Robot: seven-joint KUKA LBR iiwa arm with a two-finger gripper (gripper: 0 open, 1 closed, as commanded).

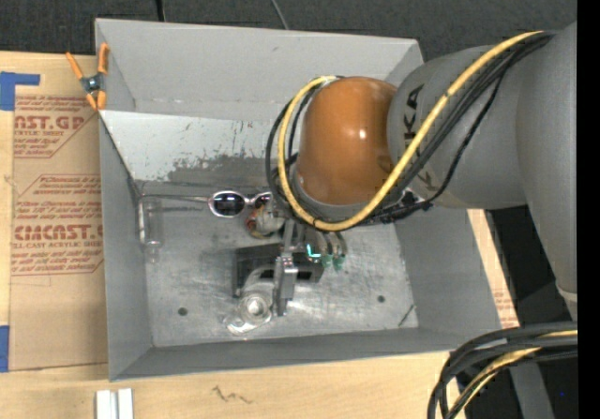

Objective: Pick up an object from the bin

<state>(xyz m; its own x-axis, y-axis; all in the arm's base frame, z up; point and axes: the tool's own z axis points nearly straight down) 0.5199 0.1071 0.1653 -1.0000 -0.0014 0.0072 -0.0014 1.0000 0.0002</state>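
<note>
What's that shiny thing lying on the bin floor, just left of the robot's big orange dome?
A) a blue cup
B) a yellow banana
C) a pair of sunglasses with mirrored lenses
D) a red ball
C: the sunglasses show a round mirrored lens and thin arms running left across the floor of the bin, beside the orange cover.

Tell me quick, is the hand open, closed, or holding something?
Hand: open or closed cannot be told; it is down by a black object, next to a clear round piece.

mirrored sunglasses (227, 204), clear plastic piece (148, 228) left of them
</note>
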